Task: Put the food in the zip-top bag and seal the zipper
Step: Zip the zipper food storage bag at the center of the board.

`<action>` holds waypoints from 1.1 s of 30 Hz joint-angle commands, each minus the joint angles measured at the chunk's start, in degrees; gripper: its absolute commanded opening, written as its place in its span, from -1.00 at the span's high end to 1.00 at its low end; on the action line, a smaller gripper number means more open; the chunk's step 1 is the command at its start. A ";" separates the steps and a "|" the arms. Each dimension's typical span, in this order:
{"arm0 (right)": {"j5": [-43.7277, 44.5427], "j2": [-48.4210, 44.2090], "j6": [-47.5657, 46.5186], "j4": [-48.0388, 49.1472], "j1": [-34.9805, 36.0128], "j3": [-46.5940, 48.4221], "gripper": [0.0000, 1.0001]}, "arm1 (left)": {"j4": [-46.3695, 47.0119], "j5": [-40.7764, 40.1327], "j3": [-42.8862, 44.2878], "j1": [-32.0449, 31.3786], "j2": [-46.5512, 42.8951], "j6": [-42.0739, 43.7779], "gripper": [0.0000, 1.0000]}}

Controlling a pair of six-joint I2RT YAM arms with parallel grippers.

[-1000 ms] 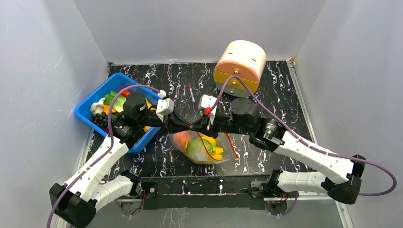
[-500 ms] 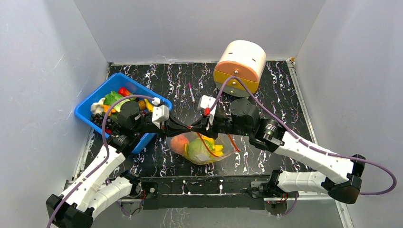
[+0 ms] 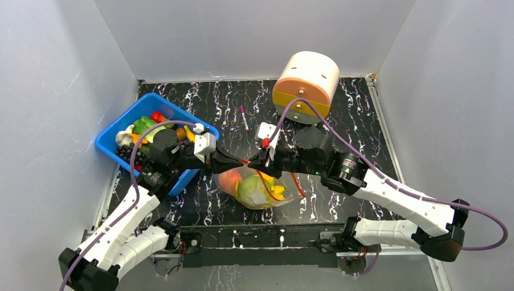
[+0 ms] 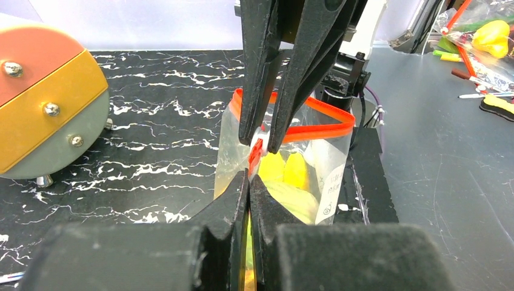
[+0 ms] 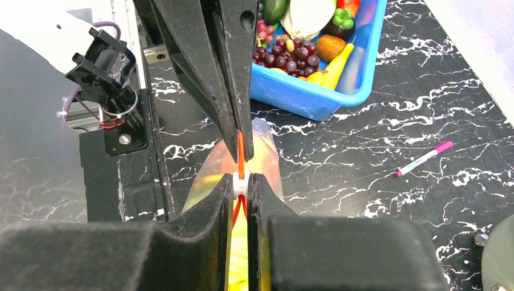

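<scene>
The zip-top bag is seen at the table's near middle, food inside. Its zipper is clamped by the left gripper and right gripper, tips nearly meeting. More toys are held in the blue bin beyond.

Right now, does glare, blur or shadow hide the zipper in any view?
Left wrist: zipper crisp and evenly lit; the left gripper up close is dark and soft. Right wrist: the right gripper is blurred, zipper seen edge-on, coloured sheen on the zip-top bag. Top external: sharp, even light, zipper too small to judge.
</scene>
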 commanded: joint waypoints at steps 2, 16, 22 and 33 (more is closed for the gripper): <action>2.54 -2.08 -0.40 -5.48 -0.32 0.62 1.00 | 2.56 -1.76 0.57 0.37 -1.82 0.48 1.00; 5.48 -4.78 -0.39 -9.33 -0.58 0.01 1.00 | 0.39 -5.94 1.03 0.37 -2.38 2.15 1.00; 6.45 -5.40 -0.22 -10.23 -0.58 -0.35 1.00 | -3.47 -10.54 2.38 0.37 -3.28 5.08 1.00; 8.92 -7.49 0.75 -12.37 -0.68 -1.75 1.00 | -9.50 -14.72 1.84 0.37 -4.96 10.18 1.00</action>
